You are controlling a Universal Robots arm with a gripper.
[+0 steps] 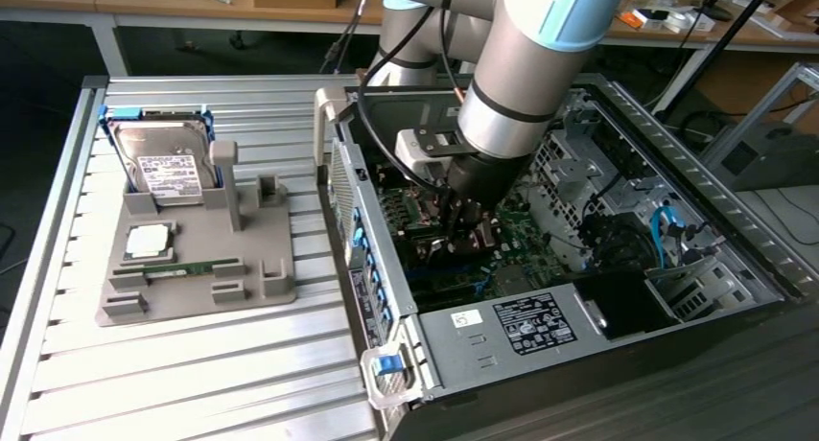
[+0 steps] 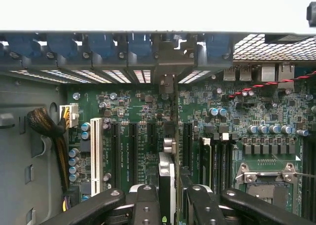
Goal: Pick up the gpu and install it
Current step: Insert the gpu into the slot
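The open computer case (image 1: pixel 716 220) has dull grey sheet-metal walls, partly perforated. Its green motherboard (image 2: pixel 143 111) looks matt, with shiny silver capacitor tops. The black gripper (image 2: pixel 170 205) links are matt metal. The grey holder tray (image 1: pixel 192 278) on the ribbed aluminium table (image 1: pixel 192 383) looks like matt plastic.

The motherboard (image 2: pixel 143 111) is dark green, dotted with small silver and blue-topped cylinders, and carries long black slots beside one white slot (image 2: pixel 96 156). The gripper (image 2: pixel 170 198) is black, and the card (image 2: pixel 168 178) between its fingers shows a silvery edge. The computer case (image 1: pixel 512 340) is grey metal with blue clips along one side and a black-and-white label. The arm (image 1: pixel 525 67) is silver-grey with light blue caps. On the grey tray (image 1: pixel 192 288) lie a silver hard drive (image 1: pixel 167 163) with a white label and a green memory stick (image 1: pixel 179 268).
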